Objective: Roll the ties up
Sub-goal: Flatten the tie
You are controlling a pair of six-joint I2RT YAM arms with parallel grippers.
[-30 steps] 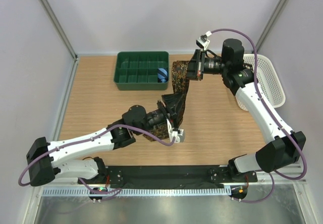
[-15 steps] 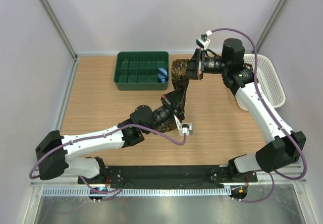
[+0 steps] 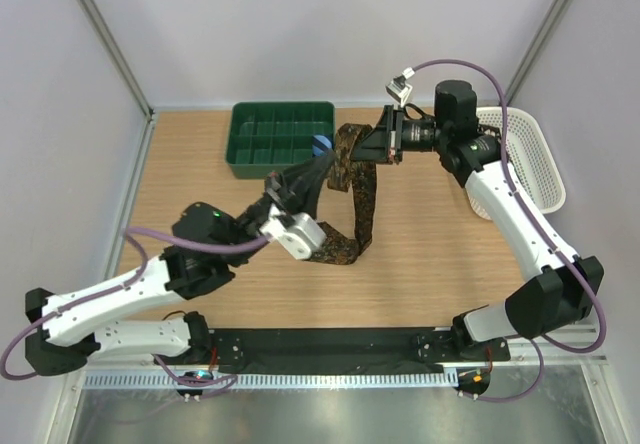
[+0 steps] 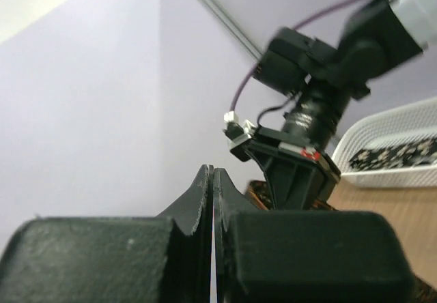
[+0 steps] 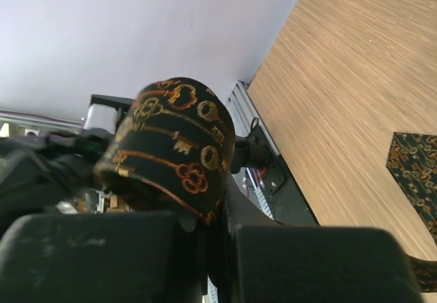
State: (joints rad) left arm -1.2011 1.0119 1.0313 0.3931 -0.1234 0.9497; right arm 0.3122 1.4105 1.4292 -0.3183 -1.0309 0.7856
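The right gripper [image 3: 376, 147] is pinching the tie [image 3: 358, 200], whose length is trailing down from its fingers, beside the left gripper [image 4: 212, 180], pressed together.

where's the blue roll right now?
Top view: the blue roll sits in the near-right compartment of the green tray, far side of the table, just left of the brown tie hanging from the right gripper.

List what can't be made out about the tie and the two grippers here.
- Top view: left gripper tips merge with the dark tie; contact unclear.
- Right wrist view: the pinch point of the right gripper on the tie, hidden behind its own fingers.
- Left wrist view: tie almost wholly behind the right gripper.
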